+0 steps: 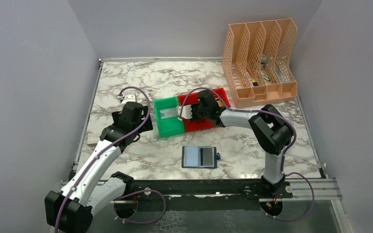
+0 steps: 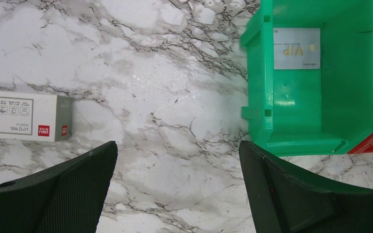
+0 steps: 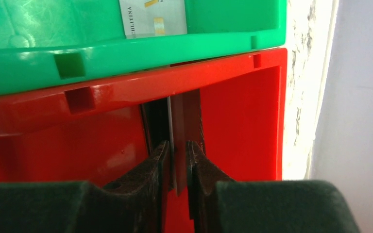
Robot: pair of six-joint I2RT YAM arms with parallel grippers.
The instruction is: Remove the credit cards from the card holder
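Observation:
The card holder (image 1: pixel 199 157) lies open and flat on the marble near the front, away from both arms. My right gripper (image 3: pixel 177 160) reaches into the red bin (image 3: pixel 238 107). A thin credit card (image 3: pixel 177 126) stands on edge between its fingertips, which have parted slightly, with a narrow gap on the card's right side. A silver credit card (image 2: pixel 296 48) lies flat in the green bin (image 2: pixel 315 116). My left gripper (image 2: pixel 178 189) hangs wide open over bare marble, just left of the green bin, with nothing between its fingers.
The red bin (image 1: pixel 221 97) and green bin (image 1: pixel 170 127) sit side by side at the table's middle. A white box (image 2: pixel 19 116) lies near the left edge. A peach file organiser (image 1: pixel 260 63) stands at the back right. Grey walls enclose the table.

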